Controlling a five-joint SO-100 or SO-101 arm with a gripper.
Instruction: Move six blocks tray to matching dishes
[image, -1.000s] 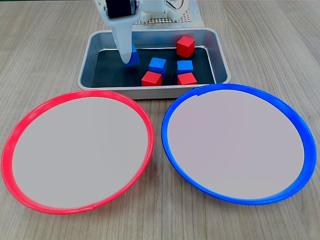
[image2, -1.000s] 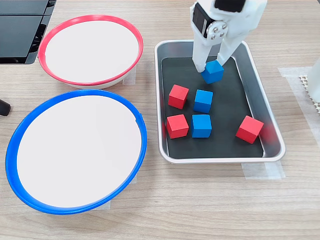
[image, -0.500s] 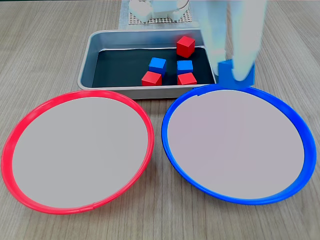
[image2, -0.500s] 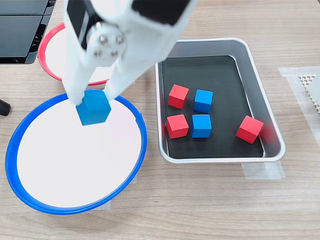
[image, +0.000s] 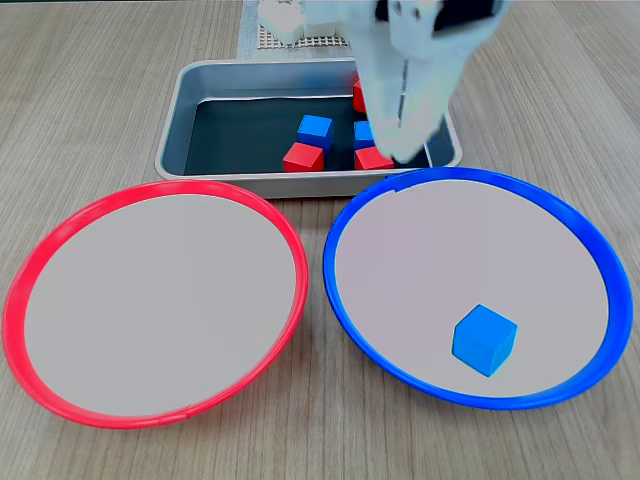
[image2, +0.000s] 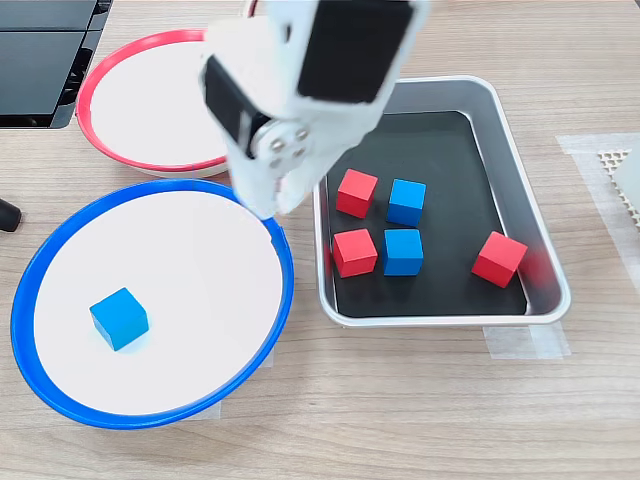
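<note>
Now blue block (image2: 119, 318) sits alone in blue-rimmed dish (image2: 30, 270). Gripper (image2: 268, 205) above dish edge, holding nothing; fingers blurry, can't tell gap. Five blocks in tray (image2: 535, 230) beside dish.

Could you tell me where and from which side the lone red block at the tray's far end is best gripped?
Probably from straight above, closing the fingers on two opposite flat sides of the red block. It sits flat on the tray floor, turned slightly askew, well apart from the other blocks, so the gripper should turn to match its faces. The nearby tray wall makes a sideways approach awkward.
</note>
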